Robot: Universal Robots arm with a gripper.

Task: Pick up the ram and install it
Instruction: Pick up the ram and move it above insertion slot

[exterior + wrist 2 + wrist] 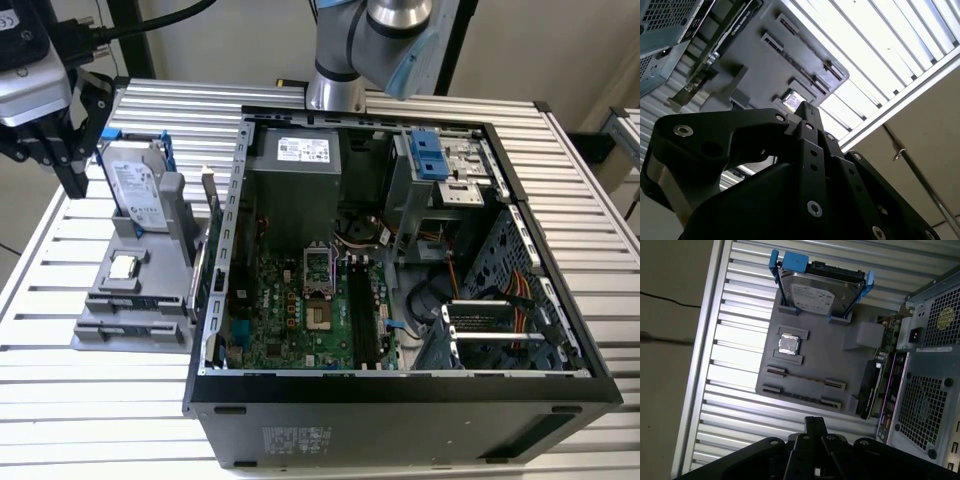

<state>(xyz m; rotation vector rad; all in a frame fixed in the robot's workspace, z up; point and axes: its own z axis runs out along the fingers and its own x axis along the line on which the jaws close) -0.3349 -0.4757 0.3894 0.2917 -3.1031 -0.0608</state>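
Slatted aluminium makes up the table (120, 400), with an open computer case (400, 388) in its middle. A grey fixture tray (820, 360) sits toward the table's edge on the exterior view's left.

The gripper (77, 185) hovers high above the tray, over the part with the processor and the ram holders. Its fingertips (815, 424) look pressed together with nothing between them.

I take the thin sticks in the two long slotted holders at the tray's near end to be the ram (869, 385). They stand clear of an expansion card (887, 390) with a metal bracket.

Poor alignment is the main hazard, in my judgement. A finger lowered out of line could strike the holder, and an off-centre grip could tilt the stick. The memory slots (362, 315) on the motherboard (290, 300) lie deep in the case near loose cables, so a skewed stick could jam or miss the slot.

White labels show on the hard drive and on the power supply (295, 170), and there is a pale patch at the expansion card's end. None of their print can be read.
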